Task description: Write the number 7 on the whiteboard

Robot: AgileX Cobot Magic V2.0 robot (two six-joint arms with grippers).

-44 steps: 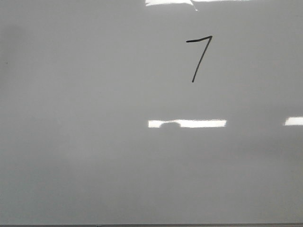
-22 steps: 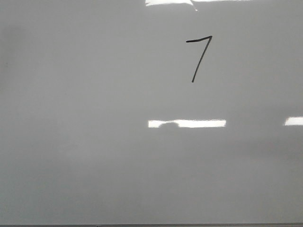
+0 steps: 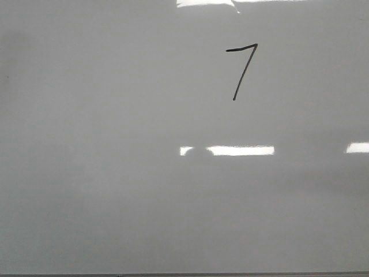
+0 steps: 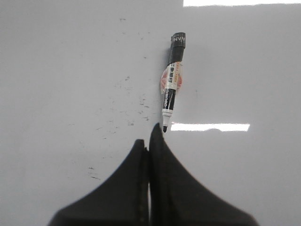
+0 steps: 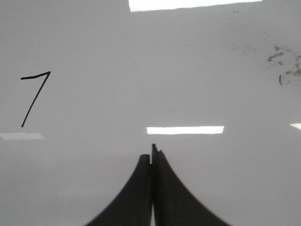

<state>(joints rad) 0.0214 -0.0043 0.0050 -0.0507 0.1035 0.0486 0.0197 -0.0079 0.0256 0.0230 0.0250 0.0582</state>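
Observation:
A thin black number 7 [image 3: 241,70] is drawn on the glossy pale whiteboard [image 3: 115,173], upper right of centre in the front view. It also shows in the right wrist view [image 5: 34,97]. A marker pen [image 4: 171,84] lies uncapped on the whiteboard [image 4: 70,70] in the left wrist view, its tip pointing at my left gripper [image 4: 148,141]. That gripper is shut and empty, just short of the pen tip. My right gripper [image 5: 151,155] is shut and empty above the bare whiteboard [image 5: 225,84]. No gripper shows in the front view.
Bright rectangular light reflections [image 3: 239,150] lie across the board. Faint ink specks [image 4: 136,101] sit beside the pen, and smudges [image 5: 287,66] mark the board in the right wrist view. The board's thin dark bottom edge [image 3: 184,274] runs along the front.
The digit has not changed. The dark notch in the middle light reflection has moved a little to the left.

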